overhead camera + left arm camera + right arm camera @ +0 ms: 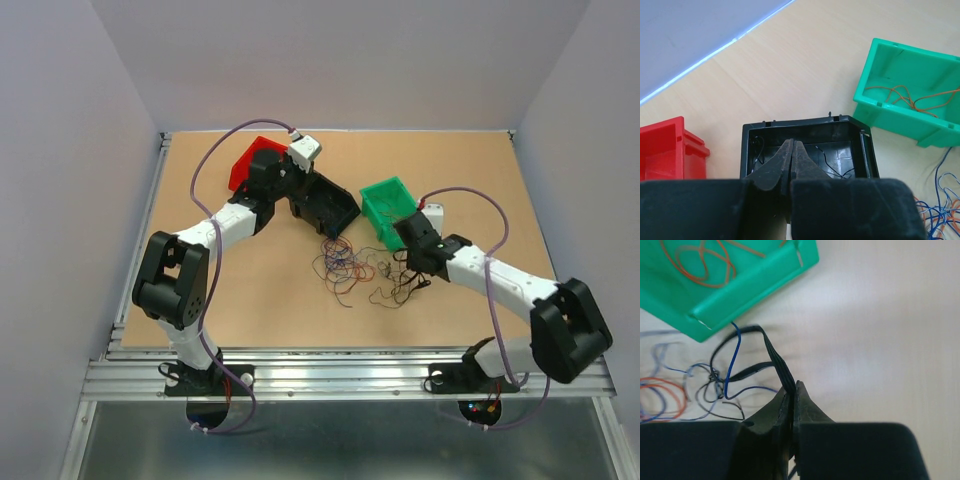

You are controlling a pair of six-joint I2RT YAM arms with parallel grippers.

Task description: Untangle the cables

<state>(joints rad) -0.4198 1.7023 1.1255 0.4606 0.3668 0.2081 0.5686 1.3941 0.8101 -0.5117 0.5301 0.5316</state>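
1. The green bin (888,116) held loose orange strands (910,98).
2. The black bin (805,124) held thin black strands (828,165); the left gripper (791,145) hung clenched above it.
3. The right gripper (792,388) pinched a black strand (774,351) of the cables (350,268), which lay tangled on the desk (250,300) beside the green bin.

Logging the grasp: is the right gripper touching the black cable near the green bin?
Touching. The right wrist view shows the right gripper shut, its jaws pinching the black cable, which runs out from between them.
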